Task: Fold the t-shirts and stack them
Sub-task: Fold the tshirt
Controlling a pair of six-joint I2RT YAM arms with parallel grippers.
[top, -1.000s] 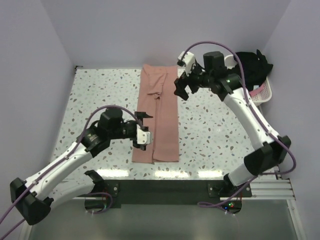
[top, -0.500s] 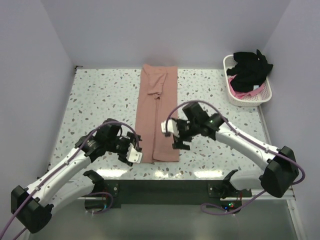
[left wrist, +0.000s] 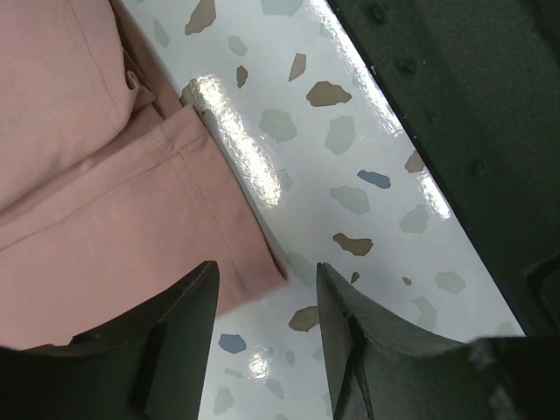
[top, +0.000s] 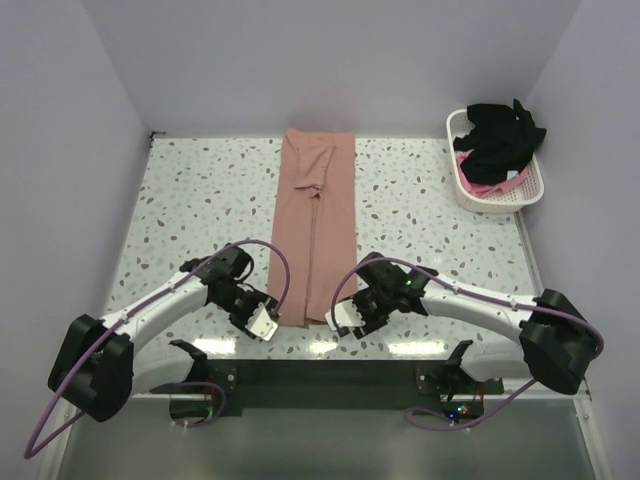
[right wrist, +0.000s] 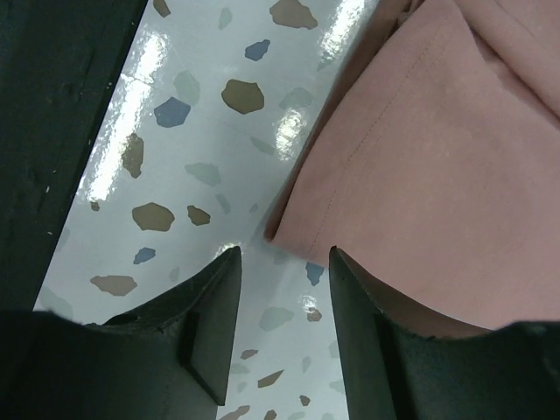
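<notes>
At the salmon-pink t-shirt's (top: 318, 220) near hem, my left fingers (left wrist: 188, 324) and right fingers (right wrist: 210, 315) stand parted and empty, one straddling each corner. The shirt lies folded lengthwise on the bench (top: 190, 200); right of its far end, a black t-shirt (top: 500, 135) heaps the basket (top: 530, 190).

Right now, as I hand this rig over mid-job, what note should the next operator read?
Left end effector: open, holding nothing, poised at the near left corner of the salmon-pink shirt.
Right end effector: open, empty, at the near right corner.
Done: the salmon-pink shirt lies as a long narrow strip down the middle of the table, sides folded in.
Left: fold it across its length. The black shirt and brighter pink shirt sit crumpled in the white basket at far right, unfolded. Nothing is stacked yet.
</notes>
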